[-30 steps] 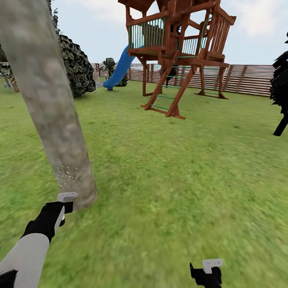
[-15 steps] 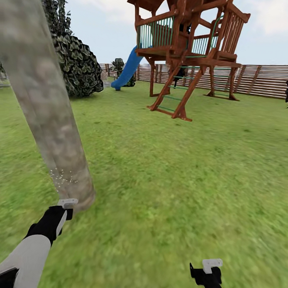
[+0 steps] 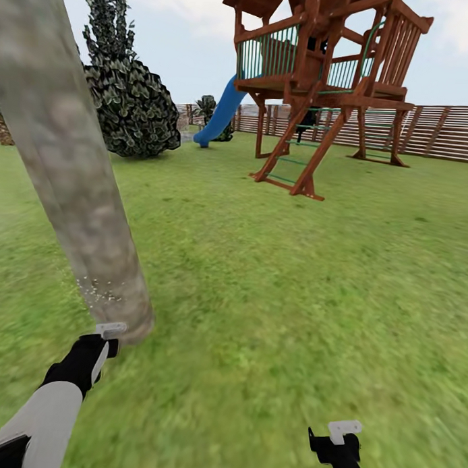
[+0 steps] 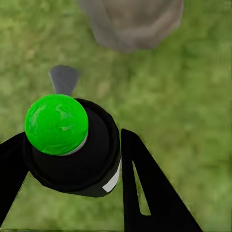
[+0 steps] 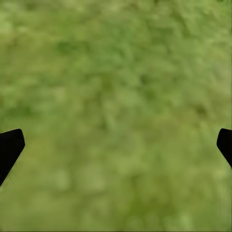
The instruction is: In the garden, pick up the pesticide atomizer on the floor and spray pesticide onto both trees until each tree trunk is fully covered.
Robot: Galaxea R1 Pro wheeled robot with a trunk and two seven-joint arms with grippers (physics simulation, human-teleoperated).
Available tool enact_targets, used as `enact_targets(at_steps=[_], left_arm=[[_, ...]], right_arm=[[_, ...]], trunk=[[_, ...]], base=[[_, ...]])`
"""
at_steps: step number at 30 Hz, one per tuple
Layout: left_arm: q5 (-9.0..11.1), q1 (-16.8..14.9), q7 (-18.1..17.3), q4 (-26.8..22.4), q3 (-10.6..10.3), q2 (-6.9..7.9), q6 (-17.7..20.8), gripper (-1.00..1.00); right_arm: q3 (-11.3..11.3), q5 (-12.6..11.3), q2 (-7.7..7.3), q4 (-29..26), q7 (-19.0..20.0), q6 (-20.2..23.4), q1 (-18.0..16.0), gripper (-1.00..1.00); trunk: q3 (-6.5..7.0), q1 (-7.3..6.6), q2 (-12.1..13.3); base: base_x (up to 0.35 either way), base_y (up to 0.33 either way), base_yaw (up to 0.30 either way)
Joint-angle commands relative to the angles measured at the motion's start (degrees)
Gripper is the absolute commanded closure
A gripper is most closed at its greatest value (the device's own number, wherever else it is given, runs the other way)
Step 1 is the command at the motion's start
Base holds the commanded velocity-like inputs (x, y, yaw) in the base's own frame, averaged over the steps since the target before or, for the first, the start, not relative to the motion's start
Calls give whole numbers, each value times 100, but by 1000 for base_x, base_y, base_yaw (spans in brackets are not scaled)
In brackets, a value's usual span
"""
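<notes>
- Even, bright daylight across the lawn (image 3: 293,276) — no distinct cast shadows, no glare, no clear direction of light.
- The grass is smeared and soft close to the camera, and crisper toward the fence (image 3: 440,130) and the play tower (image 3: 320,75).
- The tree trunk (image 3: 67,167) is softly mottled, its edges slightly hazy.
- Between the left fingers (image 4: 145,193), the atomizer's green cap (image 4: 56,123) is sharp; the grass beyond the fingers is blurred.
- Between the right fingers (image 5: 10,147) the grass is wholly out of focus — a blotchy green.

Tree trunk (image 3: 73,188) blocks left gripper (image 3: 102,341) ahead; open grass (image 3: 292,297) rightward.
</notes>
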Motion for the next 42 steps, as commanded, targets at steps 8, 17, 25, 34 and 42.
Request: enact_targets(at_steps=[8, 17, 25, 34, 42], left_arm=[[6, -74, 18, 642, 28, 322, 80, 100], [8, -72, 48, 550, 17, 326, 302, 100], [25, -76, 79, 248, 27, 218, 321, 100], [26, -110, 73, 27, 21, 78, 311, 100], [16, -173, 44, -990, -326, -432, 698, 100]], right_arm=[[-25, 57, -17, 5, -31, -15, -3, -100], [-25, 52, -18, 3, -31, -15, 41, -100], [-25, 52, -18, -3, -31, -14, 41, -100], [-25, 52, -11, -4, -31, -14, 41, -100], [-25, 52, -12, -4, -31, -14, 41, -100]], trunk=[[-5, -1, -2], [-5, -1, -2], [-5, -1, -2], [-5, -1, -2], [-5, -1, -2]], base=[[1, -1, 157], [39, -27, 1], [209, -176, 0], [8, -271, 55], [170, -234, 267]])
